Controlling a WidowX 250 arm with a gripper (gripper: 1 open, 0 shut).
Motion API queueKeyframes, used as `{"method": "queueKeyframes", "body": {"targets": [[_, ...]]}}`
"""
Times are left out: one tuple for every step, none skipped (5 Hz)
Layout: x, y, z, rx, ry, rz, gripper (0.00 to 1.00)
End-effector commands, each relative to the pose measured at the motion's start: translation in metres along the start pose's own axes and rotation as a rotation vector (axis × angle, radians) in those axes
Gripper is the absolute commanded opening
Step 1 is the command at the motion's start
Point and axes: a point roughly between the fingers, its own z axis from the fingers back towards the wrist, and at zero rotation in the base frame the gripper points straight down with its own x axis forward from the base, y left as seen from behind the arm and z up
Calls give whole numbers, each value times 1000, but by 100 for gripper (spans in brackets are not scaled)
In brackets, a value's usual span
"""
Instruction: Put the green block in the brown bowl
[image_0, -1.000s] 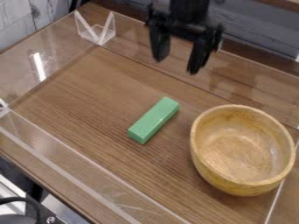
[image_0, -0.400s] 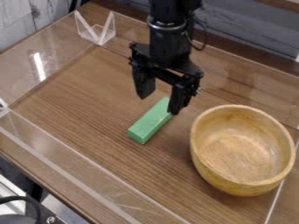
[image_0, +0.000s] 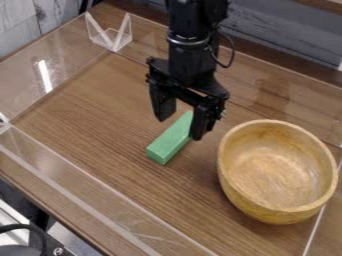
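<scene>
You are looking down at a wooden table (image_0: 94, 120) ringed by clear plastic walls. The green block (image_0: 168, 143) lies flat on the wood near the middle, slanting from near-left to far-right, and nothing grips it yet. Its far end is hidden behind the black gripper (image_0: 183, 113), which hangs pointing straight down over that end. The jaws stand spread wide and released, one finger on each side of the block's far end (whether the fingertips reach the block's level cannot be told from this angle). The brown bowl (image_0: 321, 190) sits to the right and a little nearer, close beside the block but not touching it, and its hollow is empty.

So the task is at an early stage: the approach looks nearly complete, and everything that counts is still ahead. You have yet to close on the block, lift it, carry it right over the rim, and drop it in the bowl.
</scene>
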Motion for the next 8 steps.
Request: {"method": "queueKeyframes", "body": {"targets": [[1,-1,8,-1,-46,-28,100],[-1,-2,5,-7,-44,-47,100],[-3,-3,2,-16,-48,-70,100],[-4,-3,-1,-21,-55,-95,100],[-4,-2,-5,-25,-64,-117,100],[-4,0,-7,-28,-73,-138,100],[-3,1,-9,-30,-81,-153,100],[-3,2,-11,-33,-88,-164,100]]}}
